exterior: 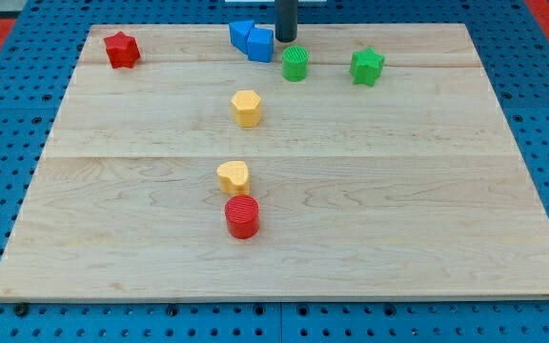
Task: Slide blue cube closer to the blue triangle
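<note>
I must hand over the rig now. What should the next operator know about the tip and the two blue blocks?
My tip stands at the view's top, just right of the blue cube, above the green cylinder.
The blue cube looks to be touching the blue triangle on its left.
Done: the two blue blocks sit together.
Left: probably nothing; just check the contact.

Top centre of frame: blue triangle [241, 34] and blue cube [261, 44] touching, cube on the right. My tip [285, 38] just right of the cube, just above the green cylinder [295, 64]. Green star [367, 67] further right. Red star [121, 50] upper left. Yellow hexagon [247, 109] centre, below the cube. Yellow heart [233, 176] lower; red cylinder [242, 217] just beneath it. All on the board [427, 210].
</note>
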You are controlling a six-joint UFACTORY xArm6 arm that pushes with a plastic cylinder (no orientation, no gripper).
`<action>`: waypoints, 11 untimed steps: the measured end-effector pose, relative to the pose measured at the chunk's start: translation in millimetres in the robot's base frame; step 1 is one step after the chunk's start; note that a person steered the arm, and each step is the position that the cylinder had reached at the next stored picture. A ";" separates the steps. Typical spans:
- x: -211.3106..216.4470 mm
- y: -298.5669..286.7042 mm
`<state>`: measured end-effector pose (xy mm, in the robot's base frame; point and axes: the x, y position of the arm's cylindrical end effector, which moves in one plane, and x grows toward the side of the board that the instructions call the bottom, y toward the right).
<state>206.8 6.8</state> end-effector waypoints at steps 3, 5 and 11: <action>-1.9 -155.8; -11.5 -10.6; 34.5 -98.6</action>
